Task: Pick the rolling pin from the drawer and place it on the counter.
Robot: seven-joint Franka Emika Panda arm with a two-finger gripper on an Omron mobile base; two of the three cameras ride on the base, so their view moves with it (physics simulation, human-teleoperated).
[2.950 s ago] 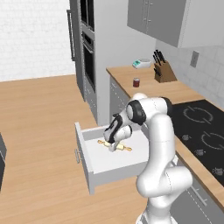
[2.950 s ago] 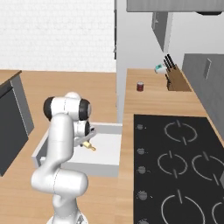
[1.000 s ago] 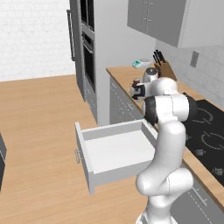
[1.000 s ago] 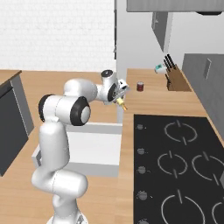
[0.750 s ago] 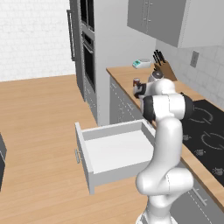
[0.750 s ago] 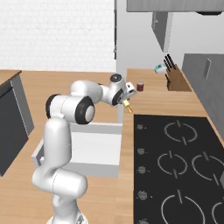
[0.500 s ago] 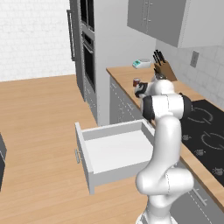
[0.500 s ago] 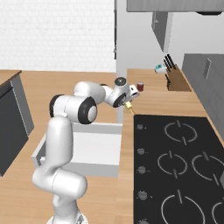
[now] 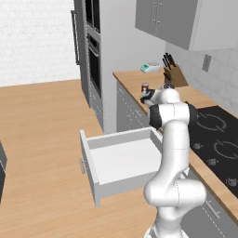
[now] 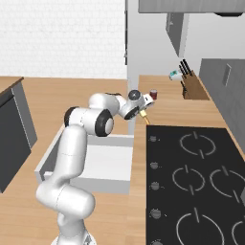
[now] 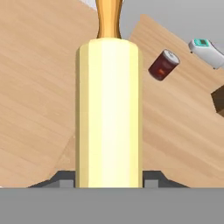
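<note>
My gripper [image 10: 142, 106] is shut on the rolling pin [image 10: 144, 114], a pale-yellow cylinder with an orange-brown knob, and holds it above the near edge of the wooden counter [image 10: 177, 107]. In the hand view the rolling pin [image 11: 109, 109] stands lengthwise between the fingertips [image 11: 151, 183], its knob pointing away, with the counter [image 11: 179, 131] beneath and to the right. The white-grey drawer [image 9: 123, 160] stands pulled out, with nothing lying in it, below and left of the gripper [image 9: 148, 96]. The drawer [image 10: 91, 165] also lies open beside the arm's base.
A red can [image 10: 153, 94] stands on the counter just beyond the gripper; the same can [image 11: 164, 64] lies ahead of the pin. A knife block [image 10: 190, 86] and a white device [image 11: 205, 47] sit farther back. The black cooktop [image 10: 201, 186] lies nearer the base.
The pin has come up out of the drawer in the gripper's hold. Over the last second the arm has carried it a little farther over the counter, toward the can.
</note>
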